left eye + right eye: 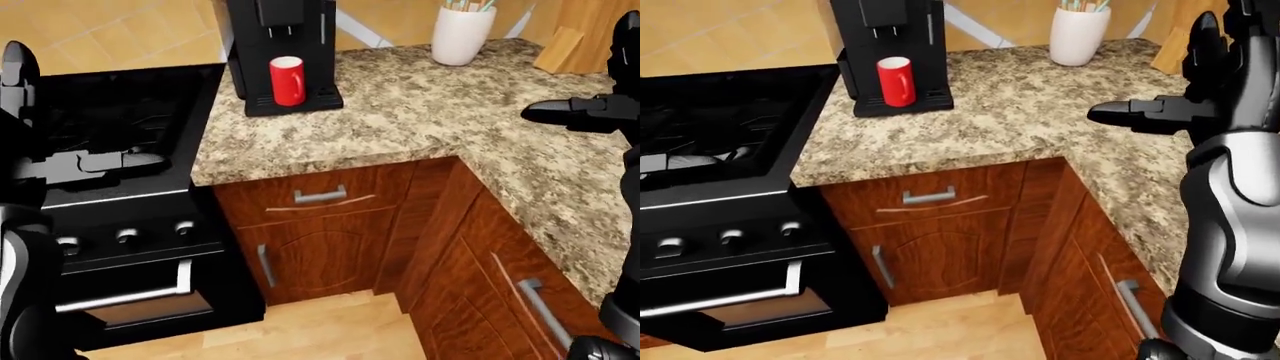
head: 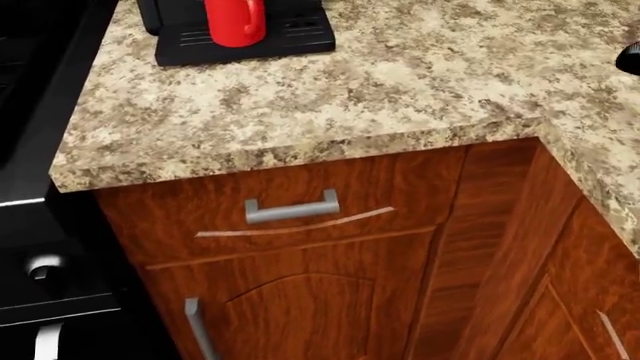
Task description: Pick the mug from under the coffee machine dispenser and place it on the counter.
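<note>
- Red mug (image 1: pixel 287 80) stands upright on the coffee machine (image 1: pixel 277 45) tray, under the dispenser, at the desk (image 1: pixel 430 112) edge by the stove (image 1: pixel 110 150).
- Likely rigid, light, glossy and slippery; grip round the body.
- Right hand (image 1: pixel 1140 114) hovers well apart, fingers extended; left hand (image 1: pixel 95 163) unclear.

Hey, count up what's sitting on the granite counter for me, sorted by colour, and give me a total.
Red: 1, the mug
Black: 1, the coffee machine that the mug stands on
White: 1, the utensil holder
Tan: 1, the wooden block, cut off by the robot's arm
Total: 4
</note>
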